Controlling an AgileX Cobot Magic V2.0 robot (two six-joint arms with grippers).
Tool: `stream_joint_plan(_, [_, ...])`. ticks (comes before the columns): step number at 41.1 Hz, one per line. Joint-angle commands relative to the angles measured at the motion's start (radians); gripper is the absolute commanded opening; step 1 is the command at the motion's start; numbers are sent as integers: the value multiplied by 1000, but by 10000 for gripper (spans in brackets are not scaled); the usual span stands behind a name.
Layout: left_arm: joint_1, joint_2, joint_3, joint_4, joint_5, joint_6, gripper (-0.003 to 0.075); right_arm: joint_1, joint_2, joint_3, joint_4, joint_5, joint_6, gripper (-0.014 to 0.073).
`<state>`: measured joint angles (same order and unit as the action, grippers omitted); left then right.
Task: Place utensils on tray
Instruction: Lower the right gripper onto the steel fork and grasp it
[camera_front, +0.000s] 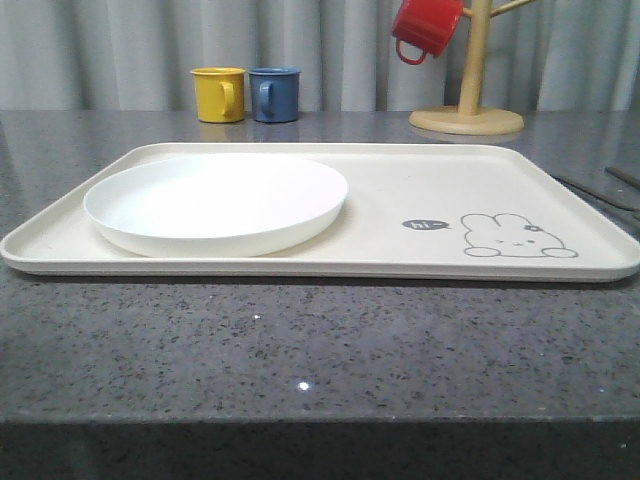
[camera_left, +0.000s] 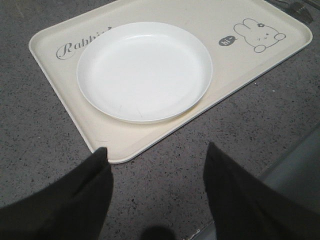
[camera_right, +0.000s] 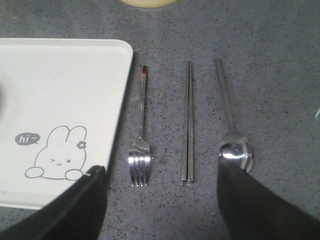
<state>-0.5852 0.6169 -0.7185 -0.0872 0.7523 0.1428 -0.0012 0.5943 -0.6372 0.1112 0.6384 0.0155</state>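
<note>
Fork (camera_right: 140, 145), chopsticks (camera_right: 189, 120), spoon (camera_right: 232, 130) lie parallel on counter beside cream rabbit tray (camera_right: 65, 85).

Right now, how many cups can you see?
3: a yellow cup and a blue cup side by side at the table's far edge, and a red cup hanging on the wooden stand. Others may be hidden.

The left gripper (camera_left: 157, 195) has two broad fingers of matte black, with no shine on them. Each finger (camera_left: 75, 200) is wide at its base and becomes narrow toward a blunt, slightly angular tip. Their surface looks smooth and plain, without screws, cables or markings to see.

The right gripper (camera_right: 162, 205) looks the same: two dark black fingers (camera_right: 260, 205) with soft edges. Along the inner edge of one finger, near its tip, there is a thin lighter line. The rest of both arms cannot be judged.
</note>
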Motion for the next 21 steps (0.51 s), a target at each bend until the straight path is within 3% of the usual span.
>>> stream_joint_plan(1, [-7,-3,-25,-5,-82,-10,400,-2,30,-47,13,-26,-41,486])
stream_joint_plan(12, [-7,-3,-25,-5,-86,-10,400,61,283,-261,19,262,-72,429])
stream_joint_plan(21, [-7,-3,-25,-5,-86,-10,400,81,526,-424,15,373,-72,421])
